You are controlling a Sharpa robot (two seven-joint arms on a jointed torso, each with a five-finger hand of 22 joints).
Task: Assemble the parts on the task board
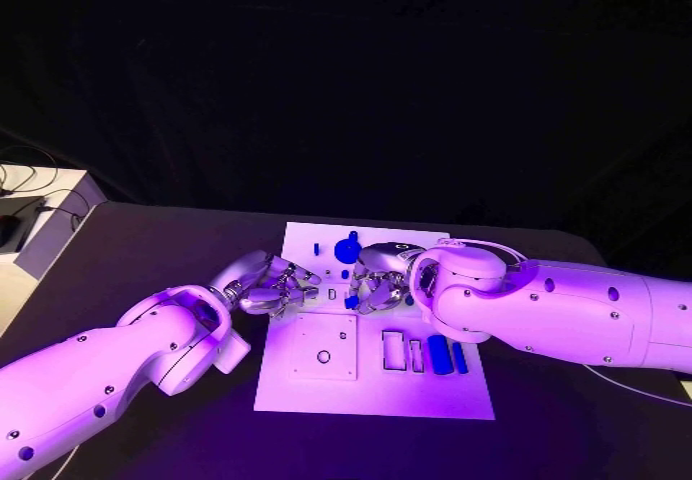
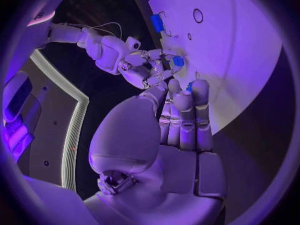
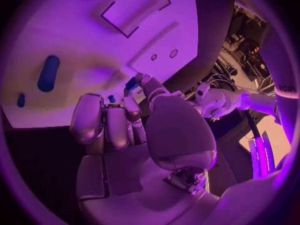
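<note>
Both hands meet mid task board (image 1: pixel 310 385). Right hand (image 1: pixel 384 285) pinches a blue part (image 3: pixel 130 84); left hand (image 1: pixel 277 289) partly open. Risk: fingers collide, part drops.

Black table (image 1: pixel 130 250) under purple light, darkness all behind it. Off at its left edge sits a pale cabinet (image 1: pixel 43 235) with dark cables (image 1: pixel 18 180) on top.

task board (image 1: pixel 378 385): white | parts (image 1: pixel 440 354): blue | hands (image 1: pixel 277 287): silver | table (image 1: pixel 173 240): black

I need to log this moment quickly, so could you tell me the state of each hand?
Left hand: partly open.
Right hand: pinches a small blue part.
</note>
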